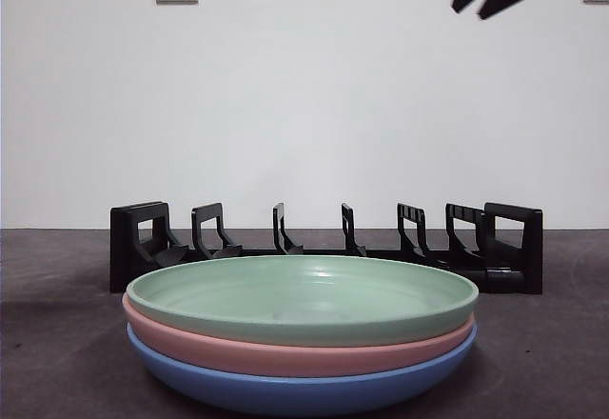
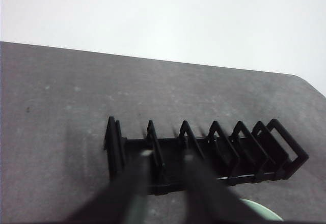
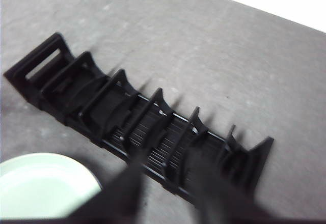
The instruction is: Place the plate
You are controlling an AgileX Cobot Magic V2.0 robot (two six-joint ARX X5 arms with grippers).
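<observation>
Three stacked plates, green plate (image 1: 303, 295) topmost, sit before the rack (image 1: 324, 248) at twelve o'clock; stiff, smooth, probably slippery, best pinched at its rim. Both claws (image 2: 165, 155) (image 3: 168, 165) hover narrowly parted, empty

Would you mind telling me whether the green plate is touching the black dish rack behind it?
Apart. The right wrist view shows bare table between the green plate and the black dish rack; the left wrist view agrees.
</observation>
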